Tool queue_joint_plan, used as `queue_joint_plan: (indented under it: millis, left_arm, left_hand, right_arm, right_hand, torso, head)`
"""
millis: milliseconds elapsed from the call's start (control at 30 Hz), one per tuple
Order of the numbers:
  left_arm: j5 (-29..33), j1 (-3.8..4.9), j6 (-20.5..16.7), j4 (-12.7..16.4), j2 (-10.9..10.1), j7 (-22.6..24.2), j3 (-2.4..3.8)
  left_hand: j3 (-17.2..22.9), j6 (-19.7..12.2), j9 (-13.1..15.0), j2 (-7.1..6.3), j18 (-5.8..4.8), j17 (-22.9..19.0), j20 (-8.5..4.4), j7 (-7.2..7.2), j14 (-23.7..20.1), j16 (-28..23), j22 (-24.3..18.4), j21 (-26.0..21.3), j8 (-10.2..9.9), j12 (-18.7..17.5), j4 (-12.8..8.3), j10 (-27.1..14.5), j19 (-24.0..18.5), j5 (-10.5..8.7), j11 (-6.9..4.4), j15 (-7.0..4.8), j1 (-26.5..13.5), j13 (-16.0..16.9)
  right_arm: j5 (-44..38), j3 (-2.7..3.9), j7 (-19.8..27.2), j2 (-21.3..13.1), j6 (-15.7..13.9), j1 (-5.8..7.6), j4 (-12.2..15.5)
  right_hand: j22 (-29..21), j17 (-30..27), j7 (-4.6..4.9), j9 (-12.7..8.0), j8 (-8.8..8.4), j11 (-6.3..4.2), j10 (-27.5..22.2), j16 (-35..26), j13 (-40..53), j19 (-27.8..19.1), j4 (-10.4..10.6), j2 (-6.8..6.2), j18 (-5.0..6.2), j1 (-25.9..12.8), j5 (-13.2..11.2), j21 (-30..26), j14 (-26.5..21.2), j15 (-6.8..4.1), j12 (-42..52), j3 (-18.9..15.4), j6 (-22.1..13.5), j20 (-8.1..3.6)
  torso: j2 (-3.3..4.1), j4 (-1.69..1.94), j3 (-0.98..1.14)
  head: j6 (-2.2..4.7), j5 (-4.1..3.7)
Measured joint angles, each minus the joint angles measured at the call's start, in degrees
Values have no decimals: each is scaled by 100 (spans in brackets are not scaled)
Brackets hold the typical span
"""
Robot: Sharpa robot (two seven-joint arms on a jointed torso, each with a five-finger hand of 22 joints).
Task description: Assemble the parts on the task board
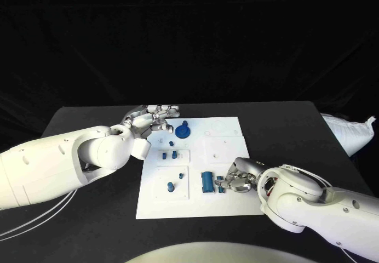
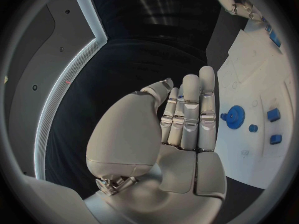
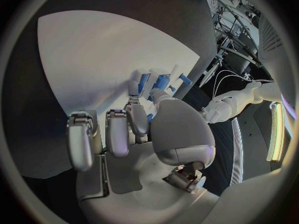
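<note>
Parts: a blue cylinder (image 1: 207, 181) lies lengthwise along the task board (image 1: 225, 143), right robot hand (image 1: 237, 178) not pinching it; left robot hand (image 1: 148, 118) flat, fingers together, empty, over the black worktop (image 1: 292, 131).

The left arm is brought in from the left side and bent at the elbow, with its forearm directed away from the robot. The left robot hand (image 1: 150, 118) is held flat and open: in the left wrist view its fingers (image 2: 190, 115) are seen straight and pressed side by side, and nothing is held in the palm. The right arm is brought in from the lower right, with its wrist turned inward. The right robot hand (image 1: 235, 179) is lowered, and its fingers (image 3: 118, 130) are seen curled downward in the right wrist view. Whether anything is pinched there cannot be told.
</note>
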Motion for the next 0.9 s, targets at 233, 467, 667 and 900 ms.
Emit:
queue_joint_plan:
  millis: [233,467,667,900]
  left_arm:
    - [-2,0,5,-2,-1,-8,0]
    - [-3,0,9,-10,-2,-12,0]
    - [-4,-1,10,-38,8,-12,0]
    - [-4,-6,-14,-165,63,5,-2]
  left_hand:
    - [0,0,0,0,0,0,0,0,0,0,0,0,0,0,0,0,0,0,0,0,0,0]
    - [0,0,0,0,0,0,0,0,1,0,0,0,0,0,0,0,0,0,0,1,0,1]
    - [0,0,0,0,0,-13,0,0,1,0,0,0,0,0,0,-21,0,0,21,1,0,1]
    - [-17,-22,0,-34,0,-151,16,21,-462,-191,-54,-210,50,73,-17,-61,-321,0,20,44,-34,-5]
  right_arm:
    - [-96,0,-1,-70,-3,-4,66]
    - [-191,4,0,-198,-46,-7,92]
    - [-32,10,160,-318,-421,20,27]
    - [1531,21,1137,-353,-1259,236,-529]
  right_hand:
    - [0,-1,-12,44,22,0,0,0,0,0,10,65,1,-169,-336,0,-21,-20,11,-318,12,0]
    - [2,-1,-12,51,21,0,0,0,0,0,-14,88,1,-192,-369,0,-21,-20,-2,-388,12,0]
    - [4,-13,209,-30,-261,117,-228,-201,-241,3,-156,-47,0,451,-26,-190,1,50,-987,-523,-508,10]
    - [-100,-1479,444,-115,-455,291,-1193,-1411,-1780,-666,-476,24,315,1530,62,-1158,-129,243,-3521,-416,-900,214]
  torso:
    - [0,-1,0]
    - [-3,-1,2]
    - [-17,-5,1]
    - [-85,-20,-17]
  head:
    - [-3,8]
    - [4,8]
    - [43,-19]
    - [108,-64]
